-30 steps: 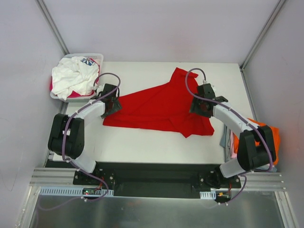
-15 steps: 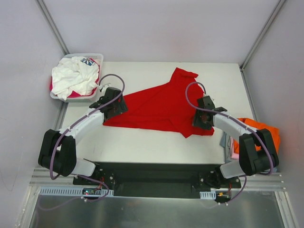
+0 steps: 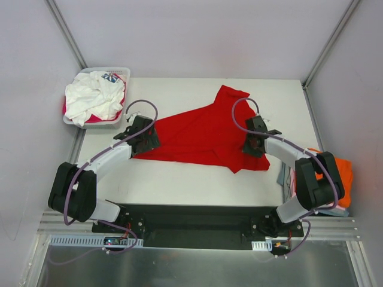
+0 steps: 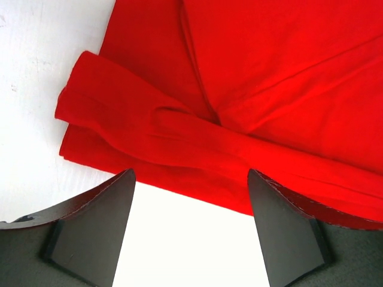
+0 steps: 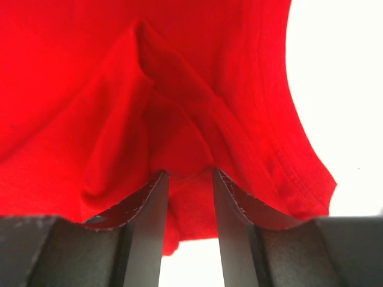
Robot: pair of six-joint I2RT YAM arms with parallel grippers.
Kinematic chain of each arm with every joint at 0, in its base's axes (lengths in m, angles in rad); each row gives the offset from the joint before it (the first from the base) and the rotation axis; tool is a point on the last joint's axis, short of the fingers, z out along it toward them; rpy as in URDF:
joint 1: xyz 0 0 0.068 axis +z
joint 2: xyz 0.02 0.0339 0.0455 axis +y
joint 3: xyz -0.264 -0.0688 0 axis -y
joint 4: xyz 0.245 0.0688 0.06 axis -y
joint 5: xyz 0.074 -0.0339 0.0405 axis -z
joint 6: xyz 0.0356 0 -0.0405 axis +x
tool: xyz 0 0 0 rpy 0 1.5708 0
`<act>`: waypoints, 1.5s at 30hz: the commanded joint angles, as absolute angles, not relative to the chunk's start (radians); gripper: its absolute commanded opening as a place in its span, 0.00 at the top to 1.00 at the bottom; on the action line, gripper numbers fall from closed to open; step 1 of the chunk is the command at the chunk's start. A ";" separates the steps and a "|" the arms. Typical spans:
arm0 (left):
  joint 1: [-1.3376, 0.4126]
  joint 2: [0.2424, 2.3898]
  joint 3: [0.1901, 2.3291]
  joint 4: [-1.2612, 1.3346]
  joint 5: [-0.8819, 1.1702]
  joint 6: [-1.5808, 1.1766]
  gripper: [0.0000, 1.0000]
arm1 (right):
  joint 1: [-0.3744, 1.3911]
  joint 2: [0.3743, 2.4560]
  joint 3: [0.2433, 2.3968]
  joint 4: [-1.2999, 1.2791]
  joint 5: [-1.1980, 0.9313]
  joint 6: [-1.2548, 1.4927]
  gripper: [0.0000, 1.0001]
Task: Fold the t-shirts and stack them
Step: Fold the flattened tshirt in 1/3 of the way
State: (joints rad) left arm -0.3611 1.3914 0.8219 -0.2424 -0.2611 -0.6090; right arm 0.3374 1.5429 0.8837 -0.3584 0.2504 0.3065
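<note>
A bright red t-shirt [image 3: 203,134] lies spread and creased across the middle of the white table [image 3: 179,179]. My left gripper [image 3: 145,139] is at its left edge, low over the table. In the left wrist view the left gripper [image 4: 190,172] is open, with bare table between the fingers and a folded red edge [image 4: 149,128] just ahead. My right gripper [image 3: 252,145] is at the shirt's right side. In the right wrist view the right gripper [image 5: 188,173] has its fingers close together but still part open, closing over the red cloth [image 5: 185,143].
A white slotted basket [image 3: 119,70] at the back left holds a white printed shirt [image 3: 93,98] over magenta cloth [image 3: 96,122]. A pile at the table's right edge shows an orange shirt [image 3: 342,170], blue-grey cloth [image 3: 282,174] and pink cloth [image 3: 296,186].
The left arm has swung its elbow down and the left gripper has shifted slightly right along the shirt's edge. The right gripper moved nearer along the shirt's right side, then back a little.
</note>
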 commanded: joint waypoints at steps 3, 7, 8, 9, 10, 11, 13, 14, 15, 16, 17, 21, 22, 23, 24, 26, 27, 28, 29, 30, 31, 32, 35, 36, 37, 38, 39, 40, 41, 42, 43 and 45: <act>-0.376 1.377 0.801 -0.225 -0.247 -0.607 0.25 | 0.313 1.583 0.933 -0.319 0.270 0.336 0.60; -0.377 1.382 0.798 -0.221 -0.242 -0.607 0.26 | 0.302 1.617 0.939 -0.278 0.256 0.336 0.60; -0.377 1.382 0.796 -0.221 -0.242 -0.607 0.27 | 0.302 1.629 0.943 -0.270 0.249 0.333 0.62; -0.377 1.382 0.796 -0.219 -0.241 -0.607 0.28 | 0.302 1.635 0.954 -0.267 0.247 0.330 0.69; -0.377 1.382 0.796 -0.219 -0.241 -0.607 0.32 | 0.302 1.641 0.963 -0.262 0.244 0.330 0.77; -0.377 1.382 0.795 -0.219 -0.242 -0.607 0.35 | 0.304 1.640 0.969 -0.261 0.242 0.327 0.93; -0.377 1.378 0.793 -0.219 -0.242 -0.606 0.44 | 0.305 1.629 0.989 -0.268 0.248 0.322 0.99; -0.377 1.374 0.790 -0.218 -0.245 -0.606 0.46 | 0.307 1.621 0.995 -0.278 0.252 0.313 0.99; -0.377 1.373 0.790 -0.219 -0.248 -0.604 0.47 | 0.310 1.602 1.006 -0.287 0.256 0.310 0.99; -0.377 1.370 0.788 -0.221 -0.252 -0.604 0.47 | 0.316 1.588 1.021 -0.307 0.261 0.305 0.99; -0.377 1.370 0.787 -0.219 -0.253 -0.604 0.47 | 0.321 1.576 1.034 -0.320 0.265 0.301 0.99; -0.377 1.373 0.792 -0.219 -0.259 -0.604 0.44 | 0.330 1.534 1.074 -0.380 0.273 0.285 0.85; -0.377 1.377 0.792 -0.219 -0.256 -0.604 0.44 | 0.330 1.532 1.081 -0.397 0.276 0.285 0.79; -0.376 1.381 0.795 -0.219 -0.256 -0.606 0.43 | 0.331 1.534 1.081 -0.400 0.281 0.282 0.69; -0.377 1.384 0.796 -0.219 -0.255 -0.604 0.43 | 0.331 1.537 1.078 -0.403 0.285 0.284 0.65; -0.377 1.390 0.801 -0.218 -0.252 -0.604 0.42 | 0.330 1.552 1.068 -0.419 0.307 0.287 0.57; -0.377 1.394 0.802 -0.218 -0.252 -0.604 0.42 | 0.328 1.560 1.060 -0.419 0.313 0.291 0.54; -0.377 1.394 0.804 -0.218 -0.250 -0.604 0.42 | 0.325 1.568 1.052 -0.420 0.317 0.302 0.53; -0.377 1.396 0.804 -0.216 -0.250 -0.603 0.42 | 0.322 1.568 1.031 -0.420 0.318 0.308 0.53; -0.377 1.394 0.802 -0.216 -0.250 -0.603 0.41 | 0.322 1.566 1.020 -0.414 0.321 0.311 0.53; -0.377 1.394 0.801 -0.216 -0.252 -0.603 0.41 | 0.321 1.560 1.006 -0.413 0.322 0.324 0.53; -0.377 1.393 0.799 -0.216 -0.253 -0.603 0.41 | 0.322 1.539 0.979 -0.407 0.322 0.324 0.53; -0.377 1.394 0.793 -0.212 -0.255 -0.606 0.41 | 0.319 1.484 0.928 -0.388 0.322 0.344 0.53; -0.377 1.399 0.792 -0.212 -0.256 -0.607 0.41 | 0.318 1.474 0.886 -0.374 0.316 0.350 0.53; -0.376 1.402 0.787 -0.209 -0.258 -0.609 0.40 | 0.305 1.465 0.865 -0.368 0.308 0.354 0.53; -0.377 1.407 0.784 -0.207 -0.258 -0.615 0.40 | 0.296 1.460 0.839 -0.359 0.287 0.371 0.54; -0.377 1.416 0.779 -0.206 -0.261 -0.621 0.40 | 0.285 1.453 0.815 -0.329 0.276 0.377 0.54; -0.377 1.420 0.772 -0.206 -0.265 -0.629 0.39 | 0.258 1.451 0.769 -0.318 0.249 0.386 0.54; -0.376 1.427 0.767 -0.204 -0.267 -0.641 0.39 | 0.243 1.453 0.749 -0.308 0.232 0.393 0.54; -0.376 1.436 0.762 -0.204 -0.268 -0.650 0.39 | 0.227 1.456 0.733 -0.290 0.218 0.400 0.55; -0.377 1.440 0.752 -0.203 -0.270 -0.658 0.38 | 0.195 1.456 0.710 -0.285 0.195 0.403 0.55; -0.377 1.460 0.744 -0.201 -0.272 -0.681 0.37 | 0.166 1.453 0.700 -0.293 0.190 0.410 0.55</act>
